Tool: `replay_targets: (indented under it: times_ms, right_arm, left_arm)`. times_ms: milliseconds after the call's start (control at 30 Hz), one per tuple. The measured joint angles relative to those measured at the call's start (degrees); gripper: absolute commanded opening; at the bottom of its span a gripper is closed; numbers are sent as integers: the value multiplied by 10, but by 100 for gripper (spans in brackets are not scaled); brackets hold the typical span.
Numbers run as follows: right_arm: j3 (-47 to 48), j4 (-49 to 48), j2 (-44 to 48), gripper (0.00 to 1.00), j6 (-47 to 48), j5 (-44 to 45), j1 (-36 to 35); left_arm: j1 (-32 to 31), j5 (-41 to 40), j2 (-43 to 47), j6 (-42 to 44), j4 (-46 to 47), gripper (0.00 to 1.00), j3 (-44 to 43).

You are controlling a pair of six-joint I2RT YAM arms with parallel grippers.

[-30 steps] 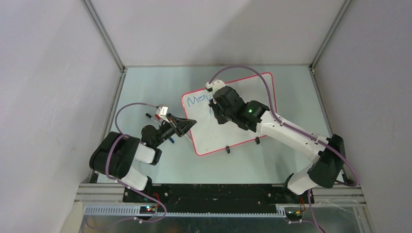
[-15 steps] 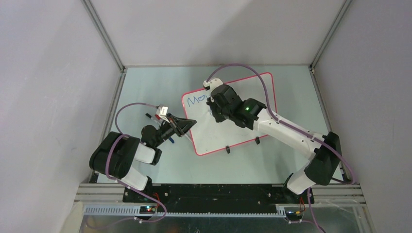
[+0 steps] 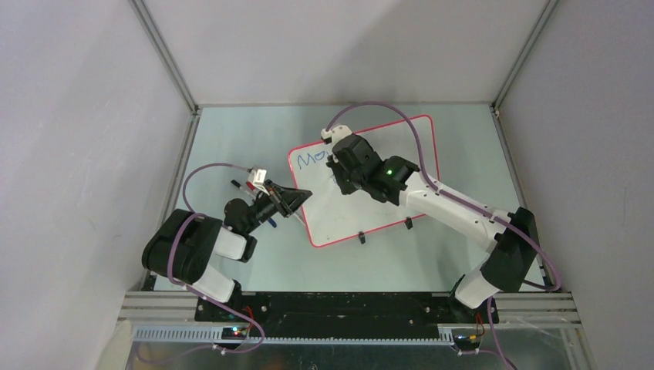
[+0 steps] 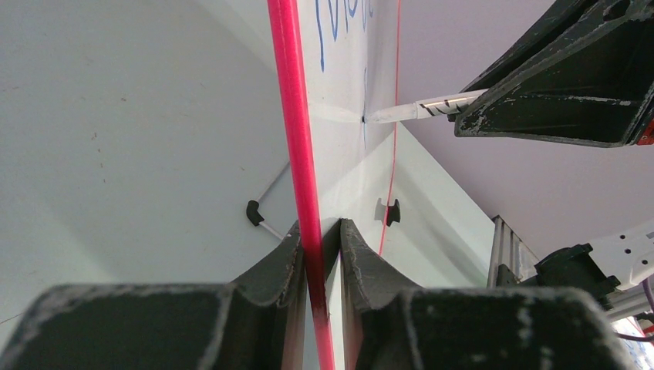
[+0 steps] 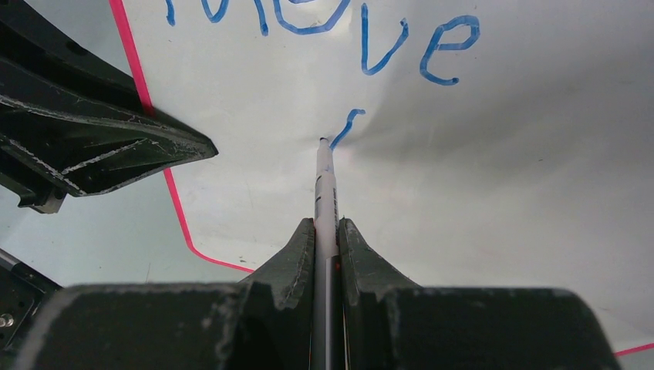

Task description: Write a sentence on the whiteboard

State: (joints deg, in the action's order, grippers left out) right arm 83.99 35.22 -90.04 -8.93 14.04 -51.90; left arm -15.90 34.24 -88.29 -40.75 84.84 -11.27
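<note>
The whiteboard [image 3: 347, 216] lies tilted on the table, its thin red frame [image 4: 297, 154] running up the left wrist view. My left gripper [image 4: 318, 227] is shut on that frame at the board's left edge [image 3: 297, 202]. My right gripper [image 5: 327, 223] is shut on a white marker [image 5: 325, 193], whose tip touches the board just below the writing. The sentence reads "Move" [image 5: 370, 31] in blue, with one short blue stroke [image 5: 347, 123] under it at the marker tip. From above, the right wrist [image 3: 355, 166] covers all but "Mo" [image 3: 310, 159].
Two black clip feet [image 3: 361, 237] [image 3: 409, 224] sit on the board's near edge. Small dark pen-like things [image 3: 243, 185] lie on the table beside the left wrist. Grey walls with metal posts [image 3: 166, 58] close in the table on three sides.
The right arm has shifted a little to the left over the board with the marker. The left arm and the board have stayed put.
</note>
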Motion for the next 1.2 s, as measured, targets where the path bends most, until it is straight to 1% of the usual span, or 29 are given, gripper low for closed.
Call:
replay_targets:
  times_ms: [1200]
  right_arm:
    - [2, 5, 4, 0, 0, 35, 9]
  left_arm:
    - [0, -1, 0, 0, -1, 13, 0]
